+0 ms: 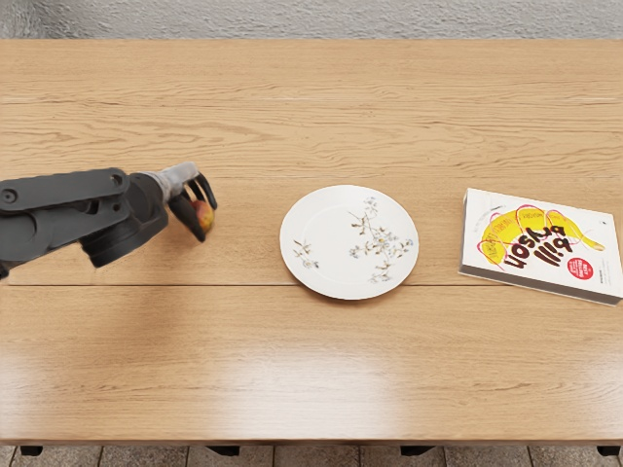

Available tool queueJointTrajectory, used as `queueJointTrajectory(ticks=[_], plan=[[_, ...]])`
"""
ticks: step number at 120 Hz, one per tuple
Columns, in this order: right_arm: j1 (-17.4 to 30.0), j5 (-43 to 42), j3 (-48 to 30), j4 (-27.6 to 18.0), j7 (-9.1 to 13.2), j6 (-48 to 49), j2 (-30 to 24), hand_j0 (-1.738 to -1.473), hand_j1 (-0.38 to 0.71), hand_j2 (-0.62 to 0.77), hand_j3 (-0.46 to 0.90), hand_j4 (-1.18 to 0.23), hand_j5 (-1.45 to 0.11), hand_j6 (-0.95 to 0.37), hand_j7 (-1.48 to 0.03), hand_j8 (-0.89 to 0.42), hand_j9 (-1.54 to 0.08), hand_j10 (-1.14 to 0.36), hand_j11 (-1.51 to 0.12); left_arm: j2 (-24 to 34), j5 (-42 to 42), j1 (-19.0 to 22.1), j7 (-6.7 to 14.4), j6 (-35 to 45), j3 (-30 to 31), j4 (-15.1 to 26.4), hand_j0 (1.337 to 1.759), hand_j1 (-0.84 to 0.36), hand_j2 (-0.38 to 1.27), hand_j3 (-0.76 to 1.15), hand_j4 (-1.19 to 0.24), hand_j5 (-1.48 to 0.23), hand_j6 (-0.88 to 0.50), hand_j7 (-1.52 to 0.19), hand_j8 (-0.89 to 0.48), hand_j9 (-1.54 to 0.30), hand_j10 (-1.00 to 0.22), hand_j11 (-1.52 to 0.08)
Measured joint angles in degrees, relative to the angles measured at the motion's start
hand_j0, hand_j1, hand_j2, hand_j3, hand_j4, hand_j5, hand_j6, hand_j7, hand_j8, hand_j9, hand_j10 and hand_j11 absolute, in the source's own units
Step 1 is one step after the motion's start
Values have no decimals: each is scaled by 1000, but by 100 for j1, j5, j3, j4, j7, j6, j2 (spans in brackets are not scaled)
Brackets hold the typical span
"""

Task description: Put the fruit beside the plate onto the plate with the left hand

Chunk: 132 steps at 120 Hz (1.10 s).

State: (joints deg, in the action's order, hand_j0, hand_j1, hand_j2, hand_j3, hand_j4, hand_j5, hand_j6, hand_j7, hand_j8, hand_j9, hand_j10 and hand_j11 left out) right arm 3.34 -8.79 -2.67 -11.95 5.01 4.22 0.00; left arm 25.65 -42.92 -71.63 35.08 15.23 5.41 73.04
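I am seeing my left hand (195,203) closing its dark fingers (207,191) around a small fruit (202,212), reddish with a patch of yellow, so the hand is grasping the fruit. The fingers are covering much of it, and I cannot tell whether it is resting on the table (311,360) or hanging just above it. The left arm (68,216) is reaching in from the left edge, dark and bulky, and is lying low across the wood.

The fruit is sitting to the left of the plate (336,219), apart from its rim, with bare wood showing between them. The plate is white with a fine floral pattern and is lying flat near the middle of the table. Farther right, well apart from the plate, a book (540,245) with a yellow and red cover is lying flat, slightly skewed to the table edge.
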Motion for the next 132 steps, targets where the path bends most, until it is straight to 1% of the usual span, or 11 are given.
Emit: queueJointTrajectory(ticks=[8, 26, 51, 57, 60, 69, 83, 104, 110, 119, 132], plan=[[0, 0, -1, 0, 0, 0, 0, -1658, -327, -4, 0, -19, -24, -19, -24, -19, -24, -19, -24, 142, 419, 0, -3, -18, -327, 2, 1653, -336, 499, 0, -749, -1038, -443, -1019, -437, -1015, -748, -1014], [0, 0, -2, 0, 0, 0, 0, -1658, -327, -4, 0, -19, -24, -19, -24, -19, -24, -19, -24, 218, 1387, -43, 0, -39, -1120, 9, 1653, -344, 475, 0, -759, -1062, -418, -1048, -414, -1029, -735, -1027], [0, 0, -2, 0, 0, 0, 0, -1658, -327, -4, 0, -19, -24, -18, -24, -18, -24, -18, -24, 56, 1916, -124, -2, -56, -1669, 31, 1654, -347, 448, 0, -758, -1063, -412, -1053, -404, -1025, -729, -1025], [0, 0, -2, 0, 0, 0, 0, -1658, -327, -4, 0, -19, -24, -18, -24, -18, -24, -18, -24, -189, 1948, -132, -3, -74, -1730, 44, 1654, -345, 456, 0, -761, -1056, -417, -1054, -408, -1026, -731, -1027], [0, 0, -2, 0, 0, 0, 0, -1658, -327, -4, 0, -19, -24, -19, -24, -19, -24, -18, -24, -262, 1977, -138, -6, -111, -1750, 51, 1654, -362, 540, 0, -755, -1068, -412, -1059, -420, -1025, -736, -1026], [0, 0, -2, 0, 0, 0, 0, -1658, -327, -4, 0, -19, -24, -18, -24, -18, -24, -18, -24, -506, 2002, -171, -3, -212, -1788, 62, 1655, -378, 571, 0, -754, -1071, -411, -1060, -414, -1021, -730, -1024], [0, 0, -1, 0, 0, 0, 0, -1658, -327, -4, 0, -19, -24, -19, -24, -19, -24, -18, -24, -960, 2015, -176, -4, -398, -1793, 74, 1654, -345, 520, 0, -748, -1086, -416, -1067, -434, -1026, -739, -1030], [0, 0, 0, 0, 0, 0, 0, -1658, -327, -4, 0, -19, -24, -19, -24, -19, -24, -19, -24, -1014, 1995, -158, -4, -475, -1779, 72, 1653, -331, 510, 0, -750, -1086, -446, -1060, -441, -1034, -755, -1035], [0, 0, -1, 0, 0, 0, 0, -1658, -327, -4, 0, -19, -24, -19, -24, -19, -24, -19, -24, -1252, 1971, -141, -9, -472, -1771, 62, 1653, -318, 522, 0, -762, -1063, -454, -1047, -469, -1039, -746, -1042], [0, 0, -1, 0, 0, 0, 0, -1658, -327, -4, 0, -19, -24, -19, -24, -19, -24, -19, -24, -1282, 1959, -115, -10, -483, -1755, 31, 1653, -323, 528, 0, -754, -1081, -458, -1042, -467, -1041, -754, -1045], [0, 0, -2, 0, 0, 0, 0, -1658, -327, -4, 0, -19, -24, -19, -24, -19, -24, -19, -24, -1434, 1926, -106, -10, -490, -1740, -189, 1653, -334, 551, 0, -753, -1083, -456, -1035, -462, -1042, -761, -1046]])
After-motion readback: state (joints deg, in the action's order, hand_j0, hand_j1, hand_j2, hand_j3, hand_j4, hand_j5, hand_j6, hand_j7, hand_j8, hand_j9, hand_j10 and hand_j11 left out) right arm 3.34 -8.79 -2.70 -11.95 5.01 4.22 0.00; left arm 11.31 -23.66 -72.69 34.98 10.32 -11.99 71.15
